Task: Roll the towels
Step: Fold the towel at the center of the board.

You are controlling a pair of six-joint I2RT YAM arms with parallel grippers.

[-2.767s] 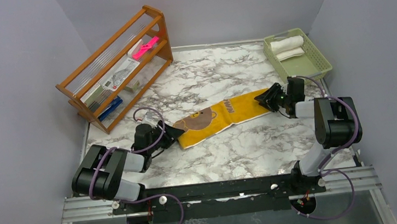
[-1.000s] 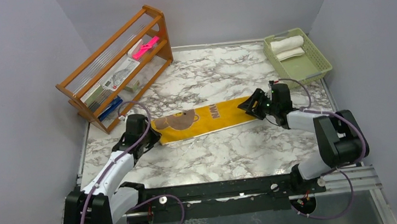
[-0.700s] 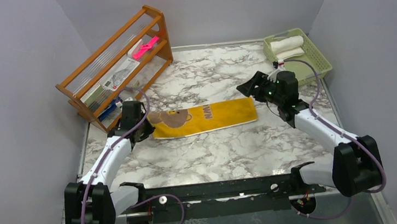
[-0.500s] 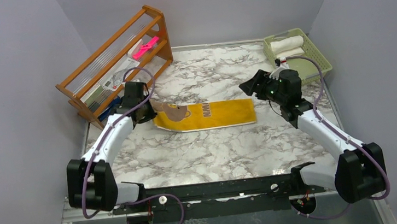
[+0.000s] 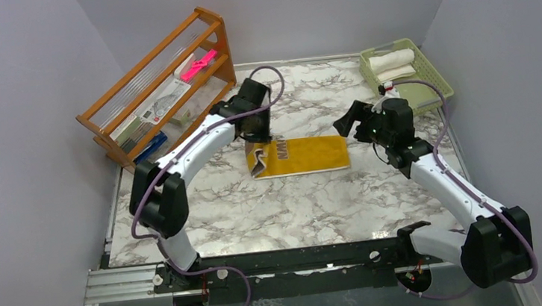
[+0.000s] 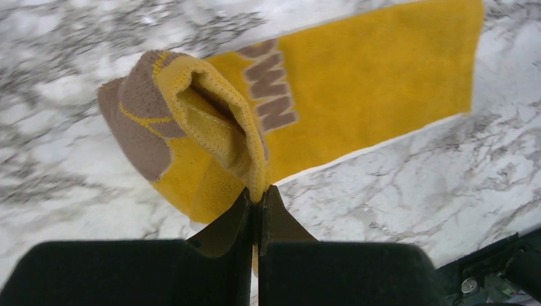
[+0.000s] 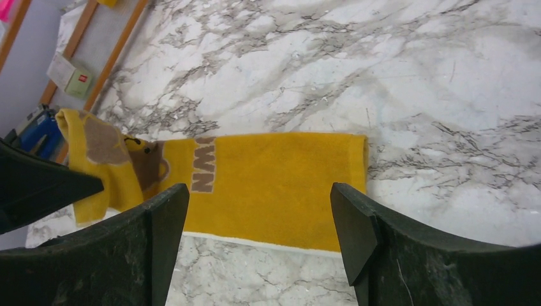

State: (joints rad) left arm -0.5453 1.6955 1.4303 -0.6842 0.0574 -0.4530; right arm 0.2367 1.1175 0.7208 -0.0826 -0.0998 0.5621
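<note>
the marble table (image 5: 289, 211) is holding a yellow towel (image 5: 309, 154) in its middle. most of the towel is lying flat. its left end, with the brown bear, is hanging up off the table. the left claw (image 6: 257, 191) is pinching that end's edge tight and holding it up. the right claw (image 7: 258, 191) is hovering near the towel's right end with its fingers spread wide, holding nothing. far right, a white towel (image 5: 392, 59) is lying in a green basket (image 5: 434, 70). far left, a wooden rack (image 5: 139, 65) is standing.

Wooden rack (image 5: 226, 48) back left, pink item (image 5: 198, 64) on it; green basket (image 5: 433, 70) back right.
</note>
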